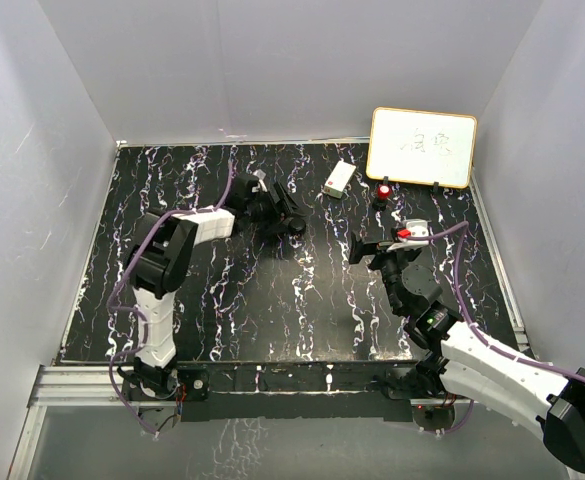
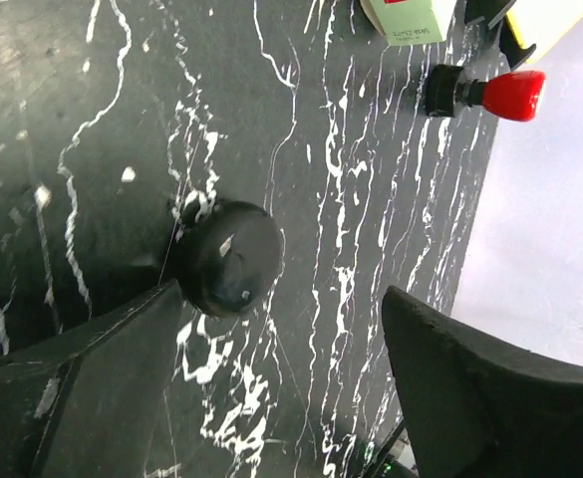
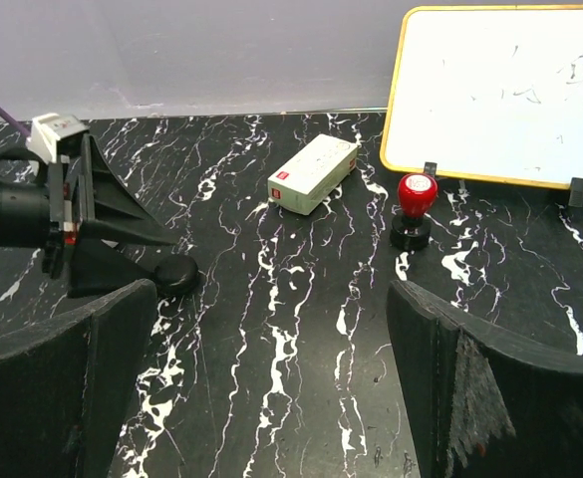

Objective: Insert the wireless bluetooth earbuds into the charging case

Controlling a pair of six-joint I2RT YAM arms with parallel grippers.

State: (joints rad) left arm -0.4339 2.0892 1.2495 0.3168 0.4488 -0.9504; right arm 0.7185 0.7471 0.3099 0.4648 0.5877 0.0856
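Note:
The charging case is a black round puck lying flat on the black marbled table, its lid down. My left gripper is open around empty tabletop, and the puck sits just past the tip of its left finger, close against it. The right wrist view shows the same puck beside the left gripper's fingers. My right gripper stands open nearer the front and to the right, nothing between its fingers. From above, the left gripper is at table centre and the right gripper right of it. The earbuds are out of view.
A white box lies at the back of the table, with a red-topped stamp on a black base to its right. A yellow-framed whiteboard leans at the back right. White walls enclose the table on three sides.

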